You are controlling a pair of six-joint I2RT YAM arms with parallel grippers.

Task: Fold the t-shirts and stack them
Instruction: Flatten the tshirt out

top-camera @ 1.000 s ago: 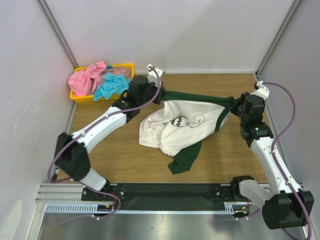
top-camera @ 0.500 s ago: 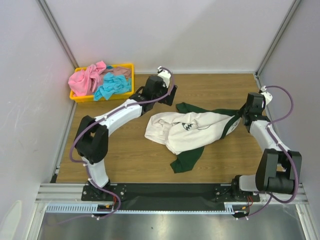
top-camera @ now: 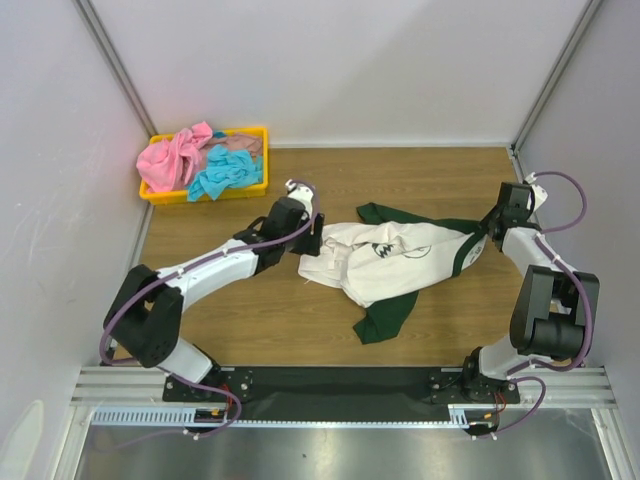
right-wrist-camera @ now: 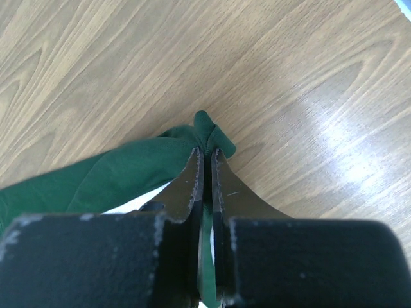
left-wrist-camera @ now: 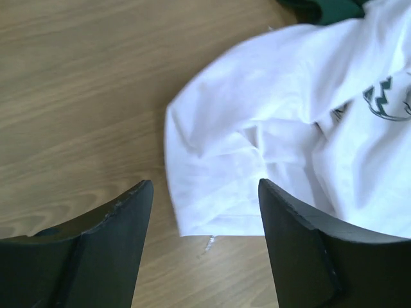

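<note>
From above, one white t-shirt (top-camera: 385,268) lies crumpled in the middle of the wooden table (top-camera: 420,180), its black print facing up. Two dark green sleeves show: one lies along the shirt's far side, the other trails toward the near edge. The yellow tray (top-camera: 203,197) sits in the far left corner, well apart from this shirt. It holds two heaps of cloth, one pink t-shirt (top-camera: 170,160) and one turquoise t-shirt (top-camera: 222,176), though I cannot tell whether more garments are bundled in them. Two arms reach in. The left gripper (top-camera: 312,240) is at the shirt's left edge and the right gripper (top-camera: 490,228) is at the shoulder end of the far sleeve.

In the left wrist view, the left gripper (left-wrist-camera: 204,186) has its two fingers (left-wrist-camera: 109,256) standing well apart — wide open and gripping nothing. The rumpled hem of the white t-shirt (left-wrist-camera: 289,128) lies on the table (left-wrist-camera: 83,96) below the gap between them, and a piece of the print shows at the right.

In the right wrist view, the right gripper (right-wrist-camera: 205,153) is pinched tight, its two fingers (right-wrist-camera: 186,186) nearly meeting. It grips the white t-shirt (right-wrist-camera: 122,176) by a fold of green sleeve, and a small tuft of green cloth pokes out past the tips. The sleeve runs off to the left over the table (right-wrist-camera: 289,64).
</note>
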